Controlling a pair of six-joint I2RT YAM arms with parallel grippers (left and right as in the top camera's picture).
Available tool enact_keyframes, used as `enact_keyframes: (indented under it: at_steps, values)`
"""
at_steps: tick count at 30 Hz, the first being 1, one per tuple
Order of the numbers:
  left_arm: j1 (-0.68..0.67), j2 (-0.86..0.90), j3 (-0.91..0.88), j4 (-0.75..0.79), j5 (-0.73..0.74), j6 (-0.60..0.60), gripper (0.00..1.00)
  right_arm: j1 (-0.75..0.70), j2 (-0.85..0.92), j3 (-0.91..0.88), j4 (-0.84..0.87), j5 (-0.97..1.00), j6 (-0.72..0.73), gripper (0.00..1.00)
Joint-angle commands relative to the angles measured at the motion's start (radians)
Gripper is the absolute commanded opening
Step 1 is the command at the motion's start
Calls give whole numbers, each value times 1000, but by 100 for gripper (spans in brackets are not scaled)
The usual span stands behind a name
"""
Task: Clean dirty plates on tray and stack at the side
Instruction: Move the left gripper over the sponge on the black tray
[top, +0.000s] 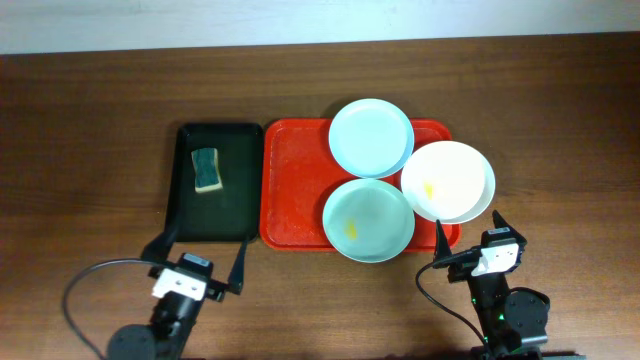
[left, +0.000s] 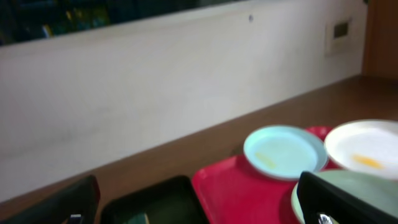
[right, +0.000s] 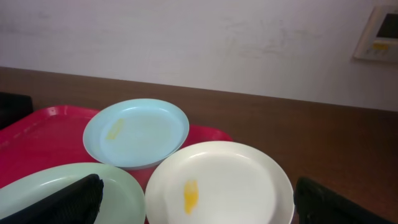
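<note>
A red tray (top: 295, 190) holds three plates. The pale blue one (top: 371, 137) sits at the far side, with a faint yellow smear showing in the right wrist view (right: 137, 132). Nearer lies a mint plate (top: 368, 220) with a yellow smear. A white plate (top: 448, 181), also smeared yellow, overhangs the tray's right edge. My left gripper (top: 210, 237) is open near the front of the black tray, holding nothing. My right gripper (top: 468, 222) is open just in front of the white plate (right: 217, 180), apart from it.
A black tray (top: 215, 215) lies left of the red tray, with a green and yellow sponge (top: 207, 170) on its far half. Brown tabletop surrounds both trays. A pale wall stands behind the table in both wrist views.
</note>
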Motion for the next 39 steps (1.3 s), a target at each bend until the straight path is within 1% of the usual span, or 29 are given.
enact_keyframes:
  at_steps: [1, 3, 5, 7, 9, 14, 17, 21, 23, 28, 32, 39]
  values:
    - [-3, 127, 227, -102, 28, -17, 99, 2, -5, -5, -4, -13, -6, 98]
    - [-3, 193, 319, -157, 31, -17, 99, 2, -5, -5, -4, -13, -6, 98]
    - [-3, 300, 462, -252, 37, -17, 99, 2, -5, -5, -4, -13, -6, 98]
    - [-3, 380, 566, -327, 39, -17, 99, 2, -5, -5, -4, -13, -6, 98]
    - [-3, 484, 704, -440, 45, -17, 99, 2, -5, -5, -4, -13, -6, 98]
    - [-3, 666, 921, -638, 45, -16, 99, 2, -5, -5, -4, -13, -6, 98]
    - [-3, 808, 1052, -769, 45, -16, 99, 2, -5, -5, -4, -13, -6, 98]
    - [-3, 1001, 1203, -992, 42, -16, 99, 2, -5, -5, -4, -13, -6, 98]
    - [-3, 1089, 1234, -1078, 41, -16, 99, 2, -5, -5, -4, -13, -6, 98]
    - [-3, 1226, 1234, -1183, 45, -17, 99, 2, -5, -5, -4, -13, -6, 98]
    - [-3, 1297, 1234, -1204, 45, -17, 99, 2, -5, -5, -4, -13, -6, 98]
    - [-3, 1353, 1234, -1195, 44, -17, 99, 2, -5, -5, -4, -13, -6, 98]
